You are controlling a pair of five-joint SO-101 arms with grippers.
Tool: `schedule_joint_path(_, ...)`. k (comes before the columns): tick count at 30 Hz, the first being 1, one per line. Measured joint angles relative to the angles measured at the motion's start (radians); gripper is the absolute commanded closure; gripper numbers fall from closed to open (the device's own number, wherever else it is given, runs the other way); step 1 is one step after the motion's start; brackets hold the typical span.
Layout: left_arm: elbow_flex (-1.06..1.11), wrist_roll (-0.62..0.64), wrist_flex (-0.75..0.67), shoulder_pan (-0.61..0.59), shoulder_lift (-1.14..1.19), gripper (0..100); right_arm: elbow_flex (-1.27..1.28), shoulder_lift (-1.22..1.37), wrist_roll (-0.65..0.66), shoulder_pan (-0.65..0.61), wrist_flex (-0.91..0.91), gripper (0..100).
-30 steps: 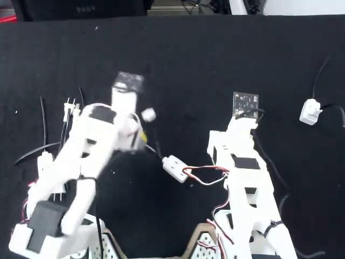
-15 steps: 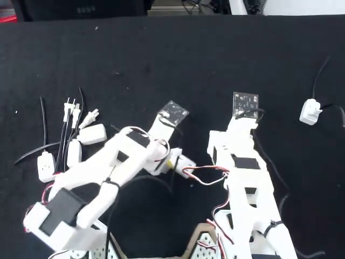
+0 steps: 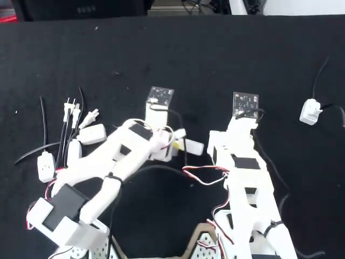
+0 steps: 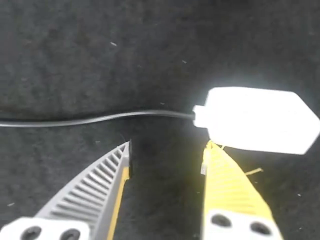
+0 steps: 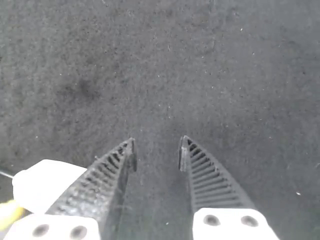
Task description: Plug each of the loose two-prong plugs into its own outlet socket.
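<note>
Left wrist view is showing the left claw (image 4: pixel 167 146) hanging part-open and empty, its yellow fingertip (image 4: pixel 212 160) touching the white outlet socket (image 4: pixel 255 120) on the table (image 4: pixel 75 50), probably lining up a grip. The right claw (image 5: pixel 157 141) is hanging nearby, part-open and empty.

Light is even and diffuse, from above. Black worktop (image 3: pixel 215 48) is matte; shadows are faint and soft in the high view. Left wrist view: white socket block (image 4: pixel 255 120) blown out by glare, surface detail lost. Right wrist view is evenly lit.
</note>
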Motion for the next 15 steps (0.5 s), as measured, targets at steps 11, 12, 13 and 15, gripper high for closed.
schedule_joint_path(11,-0.236,-0.106,0.278,-0.132,0.009,77,0.0,0.0,0.0,0.0,0.0,86.1)
schedule_joint_path(12,-0.236,-0.114,0.259,-0.143,0.017,77,0.0,0.0,0.0,0.0,0.0,86.1)
schedule_joint_path(13,-0.236,-0.114,0.233,-0.153,0.029,77,0.0,0.0,0.0,0.0,0.0,86.1)
schedule_joint_path(15,-0.215,-0.115,0.183,-0.17,0.057,77,0.0,0.0,0.0,0.0,0.0,86.1)
